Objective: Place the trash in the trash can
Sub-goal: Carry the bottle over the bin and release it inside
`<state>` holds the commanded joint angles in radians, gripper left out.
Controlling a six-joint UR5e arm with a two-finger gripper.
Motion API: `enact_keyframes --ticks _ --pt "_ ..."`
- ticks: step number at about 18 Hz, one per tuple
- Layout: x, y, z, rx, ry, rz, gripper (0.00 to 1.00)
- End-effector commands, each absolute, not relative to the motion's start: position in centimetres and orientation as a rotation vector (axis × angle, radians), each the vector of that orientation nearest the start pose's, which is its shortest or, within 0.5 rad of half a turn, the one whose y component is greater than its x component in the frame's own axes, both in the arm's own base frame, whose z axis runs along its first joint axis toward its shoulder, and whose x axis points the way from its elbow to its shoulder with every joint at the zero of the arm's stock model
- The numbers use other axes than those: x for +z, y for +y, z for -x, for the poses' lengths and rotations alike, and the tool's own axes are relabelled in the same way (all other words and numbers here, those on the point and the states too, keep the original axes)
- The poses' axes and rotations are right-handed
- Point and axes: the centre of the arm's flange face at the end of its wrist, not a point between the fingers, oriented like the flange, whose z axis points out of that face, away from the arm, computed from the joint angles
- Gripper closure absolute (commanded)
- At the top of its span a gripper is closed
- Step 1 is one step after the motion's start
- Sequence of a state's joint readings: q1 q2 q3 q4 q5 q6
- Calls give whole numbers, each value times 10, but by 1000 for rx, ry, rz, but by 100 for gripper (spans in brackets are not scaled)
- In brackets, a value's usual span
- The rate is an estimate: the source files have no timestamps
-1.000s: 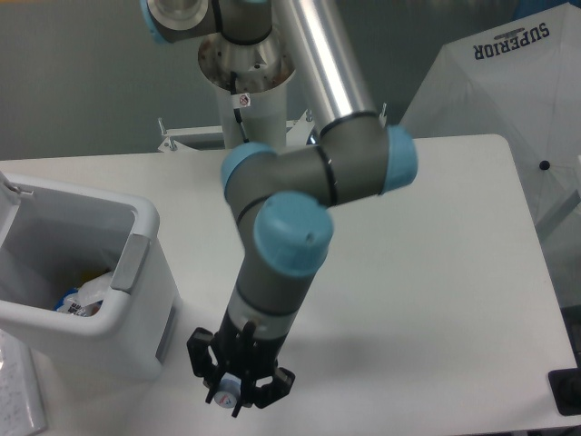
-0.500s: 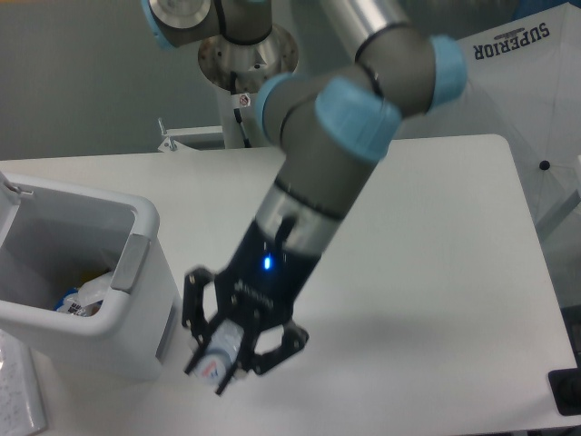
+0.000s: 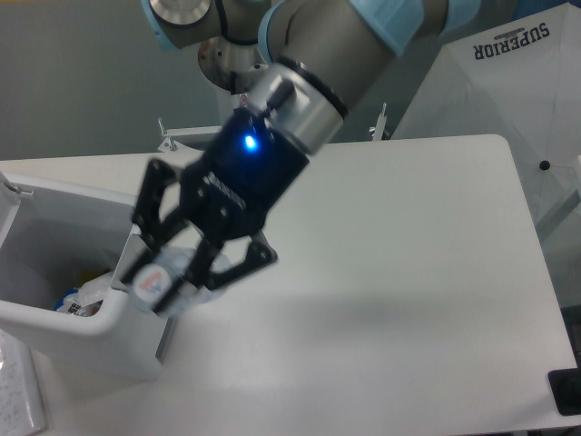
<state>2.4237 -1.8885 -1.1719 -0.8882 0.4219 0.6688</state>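
**A:** From the fixed camera, which step would you say is in hand?

**B:** The carry. The end effector (image 3: 168,272) is clenched on the bottle (image 3: 162,283), fingers either side of it, and it hangs right at the near right corner of the trash can (image 3: 54,320), well above the rim. The bottle's cap end points toward the camera and overlaps the rim by the grey tab (image 3: 127,263). I'd judge it not yet over the opening.

**A:** So what does the next move call for?

**B:** Travel further left, so the bottle sits squarely above the open mouth and not above the thick rim, then let go. Released where it is, it could strike the rim and roll onto the table (image 3: 408,272).

**A:** How does the bottle look?

**B:** Clear plastic, lying roughly sideways in the grip, with a round pale cap face showing a small red and blue mark. The picture is blurred there, so the label is hard to read. It looks light and smooth, so I'd expect it to drop cleanly once freed.

**A:** Anything already in the can?

**B:** Yes, a pale crumpled item (image 3: 86,295) with a bit of blue beside it lies at the bottom. Whether it is the plastic wad, I cannot tell.
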Motion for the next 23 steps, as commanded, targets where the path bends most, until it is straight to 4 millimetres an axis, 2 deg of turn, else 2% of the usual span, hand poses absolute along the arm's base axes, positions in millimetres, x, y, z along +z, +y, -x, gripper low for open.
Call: enact_keyframes --ticks 8,12,15,18,21,22,23 --pt "647 607 250 -431 447 1803 96" --pt "629 620 227 -478 475 1809 95" --pt "609 622 210 -510 496 1819 89" --pt "592 620 206 -517 506 1830 87" --pt "579 621 207 -526 507 1837 57" --pt "576 621 207 -530 505 1840 42" --pt "573 622 207 -534 503 1843 15"
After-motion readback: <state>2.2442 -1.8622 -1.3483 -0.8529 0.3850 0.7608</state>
